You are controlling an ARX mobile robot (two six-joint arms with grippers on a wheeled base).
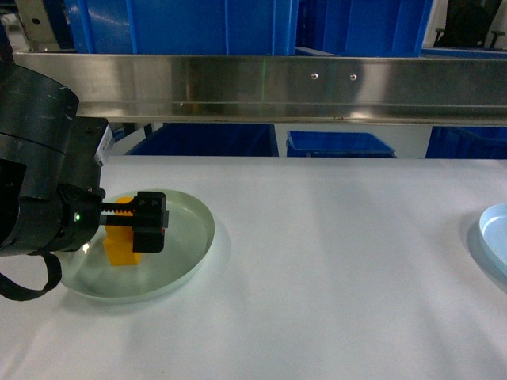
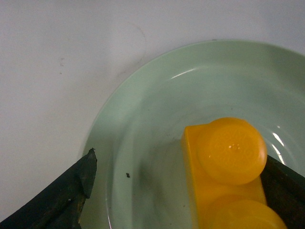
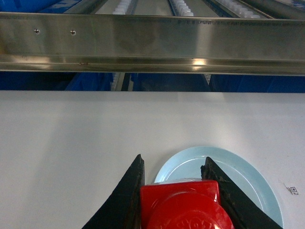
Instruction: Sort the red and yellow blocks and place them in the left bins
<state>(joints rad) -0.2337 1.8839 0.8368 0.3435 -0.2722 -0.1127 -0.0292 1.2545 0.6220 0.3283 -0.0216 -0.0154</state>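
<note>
A yellow block with two round studs lies in a pale green round dish. My left gripper hangs low over the dish and is open. Its right finger lies against the block, while the left finger stands well apart over the dish's rim. My right gripper is shut on a red block, held above a pale blue plate. It is outside the head view. A large blue crate, the left bin, stands behind the steel rail.
A steel rail runs across the far edge of the white table. Smaller blue crates sit below and behind it. The pale blue plate lies at the table's right edge.
</note>
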